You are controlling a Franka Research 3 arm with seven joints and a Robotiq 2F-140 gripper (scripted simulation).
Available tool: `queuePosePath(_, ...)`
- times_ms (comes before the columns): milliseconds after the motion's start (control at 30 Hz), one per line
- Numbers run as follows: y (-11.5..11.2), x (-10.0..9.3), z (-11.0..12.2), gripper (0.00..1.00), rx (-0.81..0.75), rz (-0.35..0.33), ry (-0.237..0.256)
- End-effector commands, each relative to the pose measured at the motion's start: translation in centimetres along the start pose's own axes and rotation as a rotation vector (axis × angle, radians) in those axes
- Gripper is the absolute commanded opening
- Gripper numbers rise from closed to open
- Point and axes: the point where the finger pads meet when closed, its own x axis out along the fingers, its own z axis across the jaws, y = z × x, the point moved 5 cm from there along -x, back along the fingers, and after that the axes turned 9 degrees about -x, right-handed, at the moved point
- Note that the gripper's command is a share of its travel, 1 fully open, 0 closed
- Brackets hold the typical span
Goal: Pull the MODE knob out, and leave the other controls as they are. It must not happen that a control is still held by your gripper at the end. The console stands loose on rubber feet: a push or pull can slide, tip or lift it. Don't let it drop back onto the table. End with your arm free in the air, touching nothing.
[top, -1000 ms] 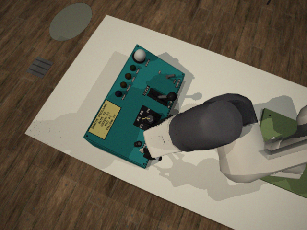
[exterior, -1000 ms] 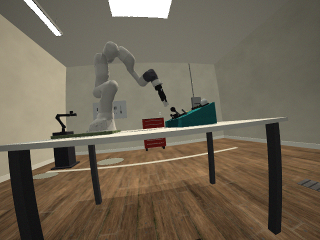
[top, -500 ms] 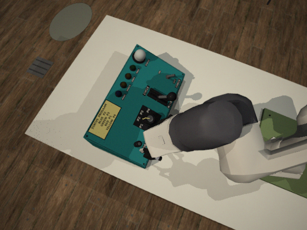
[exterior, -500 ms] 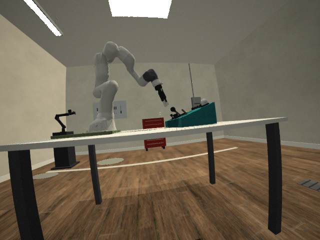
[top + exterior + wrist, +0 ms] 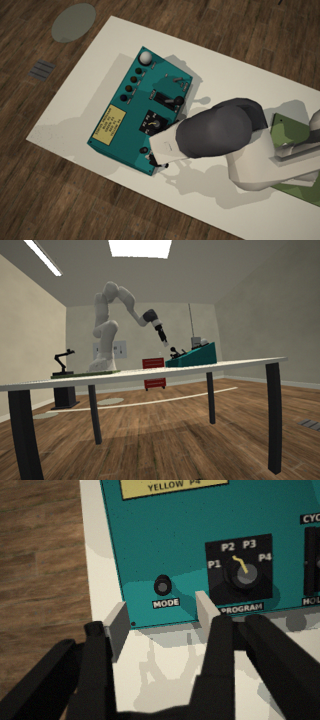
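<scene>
Fingers first: the black two-finger gripper (image 5: 162, 617) with pale grey pads is hanging part-way open, gripping nothing, its tips poised just off the low front edge of the teal wedge-shaped console (image 5: 150, 540). One pad (image 5: 116, 622) is sitting off the console's front corner, the other (image 5: 206, 610) is lining up below the PROGRAM label, and the small round black MODE knob (image 5: 162, 585) is showing in the gap between them, just up the console face from the pads, untouched. Beside it on the console, the black PROGRAM rotary dial (image 5: 243, 574) is showing its yellow pointer aimed at P2. Further up the console, the black ball-ended lever (image 5: 178, 100) is standing in its slot by the CYCLE label, with a small grey toggle switch (image 5: 177, 79) beyond it. Across the console, the yellow status placard (image 5: 109, 124) is lying near the front, a column of four dark round lamps (image 5: 131, 83) is running up behind it, and the white dome button (image 5: 146, 57) is topping the far corner. The console is resting flat on the white table (image 5: 232, 217), and the white-and-grey robot arm (image 5: 103, 325) is reaching down over it from its green base plate (image 5: 281, 124).
</scene>
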Motion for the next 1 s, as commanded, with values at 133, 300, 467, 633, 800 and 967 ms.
queuePosePath(133,0.2,1.0,0.0,0.44,0.006,0.003,0.001)
queuePosePath(300,0.2,1.8,0.0,0.44,0.006,0.003,0.001)
queuePosePath(467,0.2,3.3,0.0,0.44,0.006,0.003,0.001)
queuePosePath(633,0.2,5.2,0.0,0.44,0.006,0.003,0.001)
queuePosePath(800,0.2,6.3,0.0,0.44,0.006,0.003,0.001)
queuePosePath(967,0.2,8.1,0.0,0.44,0.006,0.003,0.001)
